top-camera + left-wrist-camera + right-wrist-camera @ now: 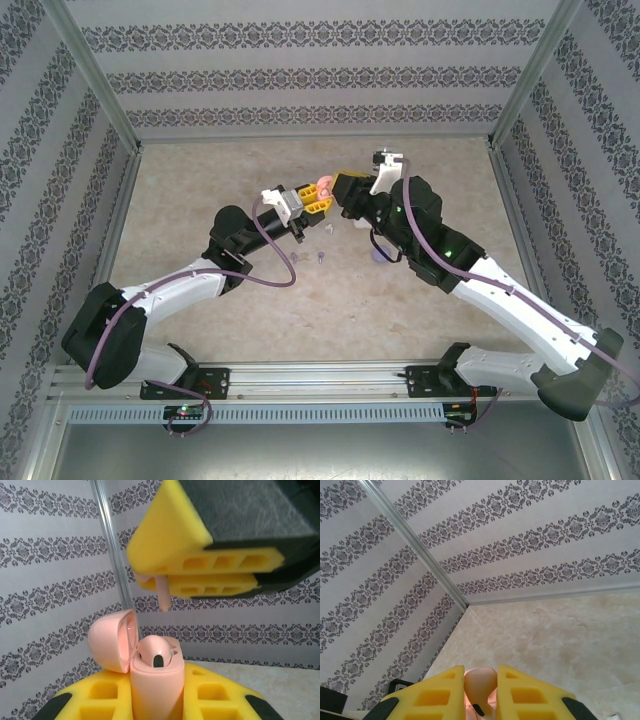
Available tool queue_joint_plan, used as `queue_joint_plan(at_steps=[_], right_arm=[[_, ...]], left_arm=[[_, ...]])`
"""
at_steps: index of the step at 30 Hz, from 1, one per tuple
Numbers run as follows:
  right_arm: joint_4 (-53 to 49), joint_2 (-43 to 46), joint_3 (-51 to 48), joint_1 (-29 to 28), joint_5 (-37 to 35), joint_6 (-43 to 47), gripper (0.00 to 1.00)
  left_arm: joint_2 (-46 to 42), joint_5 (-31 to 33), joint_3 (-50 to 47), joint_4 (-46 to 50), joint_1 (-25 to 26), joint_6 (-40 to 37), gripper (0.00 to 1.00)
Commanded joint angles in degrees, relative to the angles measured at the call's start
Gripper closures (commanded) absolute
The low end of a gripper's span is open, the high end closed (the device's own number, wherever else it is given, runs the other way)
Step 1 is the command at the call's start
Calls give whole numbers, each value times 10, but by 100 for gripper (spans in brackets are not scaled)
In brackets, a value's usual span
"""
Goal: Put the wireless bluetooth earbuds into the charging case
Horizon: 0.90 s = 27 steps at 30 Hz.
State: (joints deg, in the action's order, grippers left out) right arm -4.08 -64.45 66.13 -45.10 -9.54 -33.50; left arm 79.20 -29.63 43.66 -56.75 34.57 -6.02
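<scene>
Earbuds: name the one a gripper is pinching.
The pink stemmed earbud, pinched by the right gripper; the tiny earbuds on the beige table lie loose.

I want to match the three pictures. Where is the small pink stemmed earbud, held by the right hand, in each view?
Top external: pink stemmed earbud near centre, at the right hand tip, beside the open pink case.
Left wrist: earbud upper middle, stem down, above the case.
Right wrist: earbud bottom centre.
Shared landmark: the right hand's yellow fingers.
</scene>
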Motion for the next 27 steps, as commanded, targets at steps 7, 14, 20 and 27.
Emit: queue_joint_plan(at_steps=[7, 14, 20, 27], right_arm=[[46, -3, -26, 6, 17, -30, 83], [54, -11, -30, 8, 21, -34, 83], [51, -13, -39, 9, 26, -41, 85], [47, -6, -55, 9, 37, -49, 86]], left_arm=[[4, 6, 25, -5, 11, -11, 100], [6, 5, 27, -4, 14, -11, 100], [6, 9, 28, -2, 16, -13, 100], [9, 23, 30, -5, 16, -14, 100]])
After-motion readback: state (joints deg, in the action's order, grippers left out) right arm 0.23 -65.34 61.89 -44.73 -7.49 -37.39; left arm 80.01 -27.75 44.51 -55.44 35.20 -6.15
